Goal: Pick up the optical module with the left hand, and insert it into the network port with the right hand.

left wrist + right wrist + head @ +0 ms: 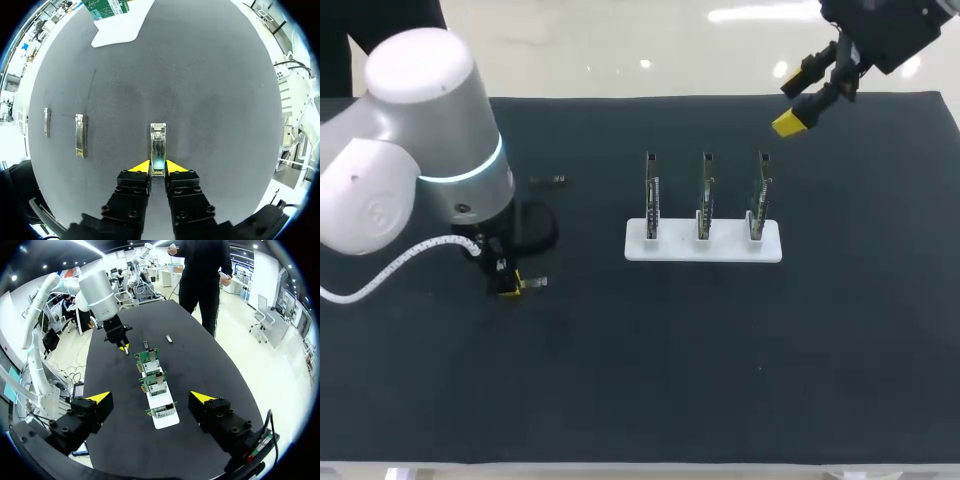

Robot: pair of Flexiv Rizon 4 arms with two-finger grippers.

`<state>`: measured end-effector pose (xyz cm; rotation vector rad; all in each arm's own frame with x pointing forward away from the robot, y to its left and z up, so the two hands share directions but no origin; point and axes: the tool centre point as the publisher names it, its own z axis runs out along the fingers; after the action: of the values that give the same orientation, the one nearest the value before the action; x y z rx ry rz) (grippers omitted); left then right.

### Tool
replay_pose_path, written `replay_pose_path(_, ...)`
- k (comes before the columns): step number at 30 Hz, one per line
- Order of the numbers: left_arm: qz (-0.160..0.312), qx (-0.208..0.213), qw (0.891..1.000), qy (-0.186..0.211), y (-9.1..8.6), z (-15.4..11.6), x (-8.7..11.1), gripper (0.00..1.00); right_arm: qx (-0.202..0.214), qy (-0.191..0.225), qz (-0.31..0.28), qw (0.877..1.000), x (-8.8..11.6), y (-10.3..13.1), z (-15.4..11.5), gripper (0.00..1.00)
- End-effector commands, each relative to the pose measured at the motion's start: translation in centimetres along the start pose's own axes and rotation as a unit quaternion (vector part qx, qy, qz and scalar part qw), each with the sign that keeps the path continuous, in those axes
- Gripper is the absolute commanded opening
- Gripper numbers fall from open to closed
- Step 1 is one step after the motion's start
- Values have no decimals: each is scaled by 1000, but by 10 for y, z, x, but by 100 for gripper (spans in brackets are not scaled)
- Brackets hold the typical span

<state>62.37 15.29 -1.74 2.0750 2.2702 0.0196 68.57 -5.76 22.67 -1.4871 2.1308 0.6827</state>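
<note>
Clamping the slim silver metal optical module [158, 145] by its near end, low at the black mat [720, 350], the left gripper [158, 167] points its long axis straight ahead; the wide-open right gripper [150, 397] hangs well apart, past the white board stand [703, 243].
</note>
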Motion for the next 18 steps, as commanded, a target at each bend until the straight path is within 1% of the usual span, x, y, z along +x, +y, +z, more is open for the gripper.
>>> replay_pose_path(1, -2, -4, 1000, -9, -1, 2, -2, 0, 0, -1, -1, 1000, 0, 0, 0, 100)
replay_pose_path(5, -7, -6, 1000, -29, -1, -11, 0, 0, 0, -1, -1, 1000, 0, 0, 0, 100)
replay_pose_path(8, -13, -13, 999, -50, -1, -23, 2, 0, 0, -1, -1, 1000, 0, 0, 0, 100)
replay_pose_path(10, -17, -24, 997, -74, 0, -35, 4, 0, 0, -1, -1, 1000, 0, 0, 0, 100)
replay_pose_path(11, -21, -23, 996, -78, 0, -41, 5, 0, 0, -1, -1, 1000, 0, 0, 0, 100)
replay_pose_path(13, -23, -39, 993, -113, 1, -51, 7, 0, 0, -1, -1, 1000, 0, 0, 0, 100)
replay_pose_path(17, -36, -41, 985, -161, 4, -74, 7, 0, 0, -1, -1, 1000, 0, 0, 0, 100)
replay_pose_path(18, -37, -48, 982, -181, 5, -79, 7, 0, 0, -1, -1, 1000, 0, 0, 0, 100)
